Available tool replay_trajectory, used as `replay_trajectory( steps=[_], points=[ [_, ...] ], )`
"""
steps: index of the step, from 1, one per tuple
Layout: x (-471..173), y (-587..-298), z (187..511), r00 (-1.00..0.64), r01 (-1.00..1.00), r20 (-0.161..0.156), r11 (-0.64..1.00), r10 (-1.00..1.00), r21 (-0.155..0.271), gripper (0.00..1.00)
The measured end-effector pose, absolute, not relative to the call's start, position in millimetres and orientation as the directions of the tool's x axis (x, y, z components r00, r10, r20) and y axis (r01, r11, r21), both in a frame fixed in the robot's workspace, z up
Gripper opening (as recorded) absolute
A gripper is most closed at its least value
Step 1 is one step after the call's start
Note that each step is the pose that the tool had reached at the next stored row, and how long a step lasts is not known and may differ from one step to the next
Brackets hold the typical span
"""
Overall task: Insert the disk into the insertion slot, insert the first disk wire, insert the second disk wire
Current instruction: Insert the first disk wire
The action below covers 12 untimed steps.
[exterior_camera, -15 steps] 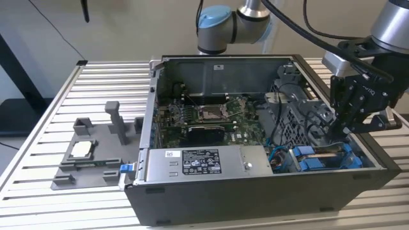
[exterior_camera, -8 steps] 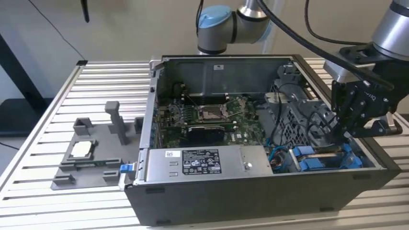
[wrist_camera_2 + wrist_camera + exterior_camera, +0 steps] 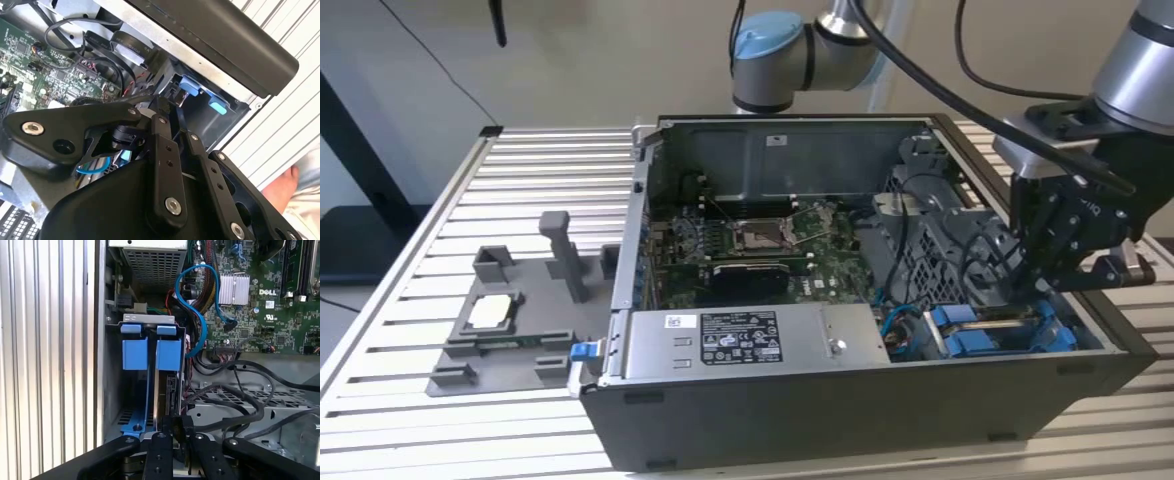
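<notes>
The disk point(image 3: 158, 390) stands edge-on in the insertion slot point(image 3: 114, 390), its blue carrier point(image 3: 168, 354) next to a second blue carrier point(image 3: 135, 353). In the exterior view the blue carriers point(image 3: 987, 335) sit at the case's front right corner. My gripper point(image 3: 177, 429) hangs right at the disk's near end, fingers drawn together on a small black wire plug. Black wires point(image 3: 235, 390) run off from there over the drive cage. A blue wire point(image 3: 199, 315) loops above the bay with its end hanging loose. The gripper point(image 3: 1041, 285) is about level with the case's top rim, and in the second wrist view its tips point(image 3: 162, 107) meet by a black cable.
The open computer case point(image 3: 854, 410) lies on a slatted table point(image 3: 480, 420). Inside are a green motherboard point(image 3: 747, 240) and a grey labelled power-supply box point(image 3: 720, 340). A grey fixture point(image 3: 507, 320) sits on the exterior view's left. A person's hand point(image 3: 282, 187) shows beside the table.
</notes>
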<state>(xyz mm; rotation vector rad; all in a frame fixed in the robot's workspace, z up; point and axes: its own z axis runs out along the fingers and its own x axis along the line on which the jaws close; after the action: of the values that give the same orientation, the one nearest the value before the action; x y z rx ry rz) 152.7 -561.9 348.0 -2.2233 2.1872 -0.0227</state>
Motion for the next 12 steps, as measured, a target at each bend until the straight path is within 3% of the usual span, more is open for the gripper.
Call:
replay_trajectory(
  steps=[12],
  points=[
    [152.7,-562.2,343.1,0.015,-1.0,-0.006,-0.015,-1.0,-0.026,0.19]
  ],
)
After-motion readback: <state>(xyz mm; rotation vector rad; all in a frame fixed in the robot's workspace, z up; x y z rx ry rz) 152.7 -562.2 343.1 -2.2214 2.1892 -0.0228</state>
